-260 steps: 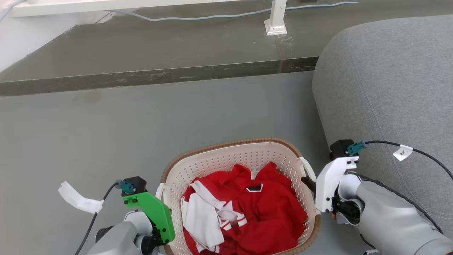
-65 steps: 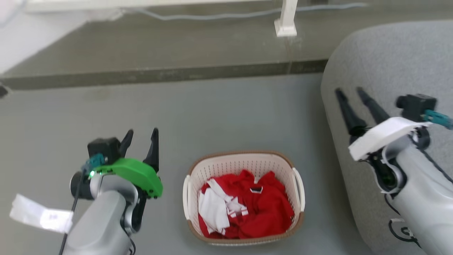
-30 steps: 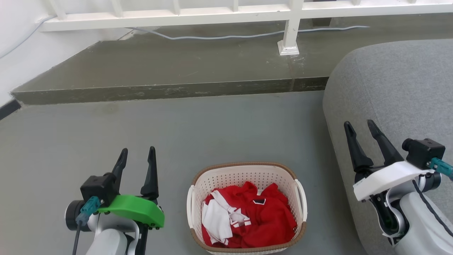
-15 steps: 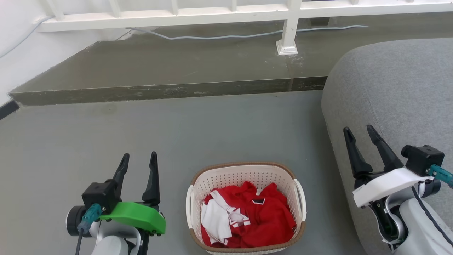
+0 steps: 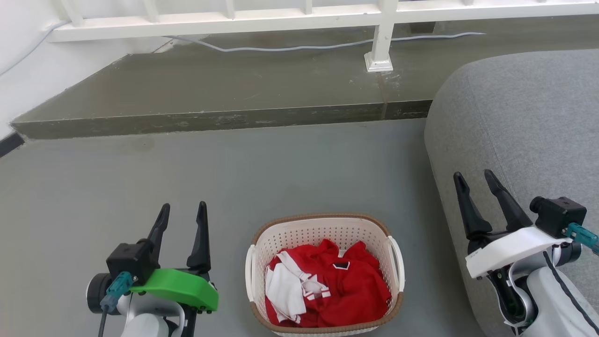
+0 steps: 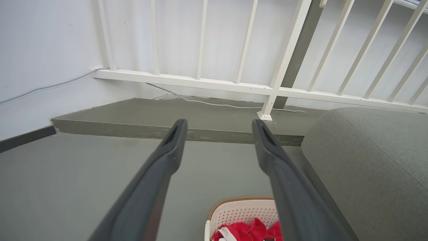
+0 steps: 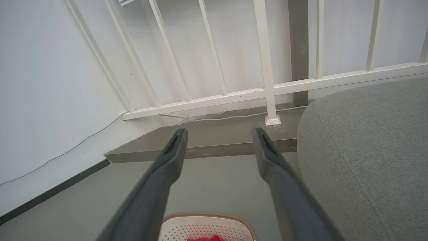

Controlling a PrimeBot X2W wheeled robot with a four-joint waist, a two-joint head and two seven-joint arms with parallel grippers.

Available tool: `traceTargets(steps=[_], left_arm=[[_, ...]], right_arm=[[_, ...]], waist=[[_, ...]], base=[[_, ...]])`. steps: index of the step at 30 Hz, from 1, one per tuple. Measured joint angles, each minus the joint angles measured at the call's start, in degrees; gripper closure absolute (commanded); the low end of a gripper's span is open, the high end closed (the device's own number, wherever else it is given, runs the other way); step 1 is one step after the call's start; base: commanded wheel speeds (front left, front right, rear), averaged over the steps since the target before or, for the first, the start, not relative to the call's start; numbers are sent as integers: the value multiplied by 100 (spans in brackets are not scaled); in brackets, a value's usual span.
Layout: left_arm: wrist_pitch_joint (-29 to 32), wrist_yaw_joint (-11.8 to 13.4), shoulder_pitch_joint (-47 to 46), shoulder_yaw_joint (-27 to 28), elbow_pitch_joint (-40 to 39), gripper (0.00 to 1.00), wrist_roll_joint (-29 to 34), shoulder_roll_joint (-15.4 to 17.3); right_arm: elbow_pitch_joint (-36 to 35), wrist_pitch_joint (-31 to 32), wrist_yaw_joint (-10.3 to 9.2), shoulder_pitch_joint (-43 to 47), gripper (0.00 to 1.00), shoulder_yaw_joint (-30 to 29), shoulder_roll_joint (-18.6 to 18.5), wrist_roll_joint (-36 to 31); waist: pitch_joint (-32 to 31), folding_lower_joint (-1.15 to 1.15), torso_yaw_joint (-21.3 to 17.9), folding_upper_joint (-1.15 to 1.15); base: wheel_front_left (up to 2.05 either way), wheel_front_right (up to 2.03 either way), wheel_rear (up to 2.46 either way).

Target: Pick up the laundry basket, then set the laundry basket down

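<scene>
The laundry basket (image 5: 323, 228), cream-white perforated plastic with a brown rim and white loop handles, stands on the grey floor at the bottom centre of the head view, holding red and white clothes (image 5: 327, 290). My left gripper (image 5: 183, 210) is open to the basket's left, raised and apart from it. Over the sofa's edge, right of the basket, my right gripper (image 5: 473, 178) is open and holds nothing. In the left wrist view the basket (image 6: 239, 212) shows low between the fingers of the left gripper (image 6: 219, 126). The right wrist view shows the basket's far rim (image 7: 207, 216) below the right gripper (image 7: 219, 135).
A grey sofa (image 5: 519, 126) fills the right side, close to the basket. A raised dark step (image 5: 210, 93) runs across the back, with a white railing (image 5: 299, 14), its post (image 5: 380, 47) and a pale cable (image 5: 318, 46) on it. A white wall (image 6: 40, 50) is at the left.
8.7 s ago both grippers were down at the basket's handles. They have since let go and risen with fingers pointing forward, and the camera has lifted. In the last second almost nothing moved.
</scene>
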Motion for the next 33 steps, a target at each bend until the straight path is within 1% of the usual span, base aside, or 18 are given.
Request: traceTargets(steps=[2,4,9,10,14,20,27,29,30,33], left_arm=[[0,-45,8,13,-2,0,4,-14],[0,-49,16,23,-3,0,5,-32],[0,-123,19,38,-2,0,47,-55],[5,-123,21,24,51,100,42,-64],[25,-124,169,1,196,100,16,-94],[42,-152,181,33,191,100,-219,-96],[160,-201,186,159,183,100,-827,-97],[187,-202,186,176,185,100,-901,-97],[235,-244,186,207,182,100,-1109,-97],[276,-245,186,241,182,100,-1207,-98]], right_arm=[[0,0,2,0,0,-19,15,-2],[1,0,44,0,0,-40,33,-15],[10,0,53,0,0,-80,79,-58],[56,3,48,8,100,-70,98,-52],[193,12,48,175,100,-48,208,-21],[192,79,48,194,100,-146,222,231],[192,230,49,194,100,-267,294,809],[192,250,49,194,100,-280,302,886],[190,291,49,194,100,-319,315,995],[190,334,51,194,100,-363,328,1129]], waist=[[2,0,-3,0],[2,0,-7,0],[-10,0,-23,0],[-11,0,-24,0],[-11,0,-24,0],[-27,0,-9,0],[-40,0,6,0],[-42,0,8,0],[-45,0,12,0],[-49,0,15,0]], base=[[0,0,0],[0,0,0],[0,0,0],[0,0,0],[0,0,0],[0,0,0],[0,0,0],[0,0,0],[0,0,0],[0,0,0]])
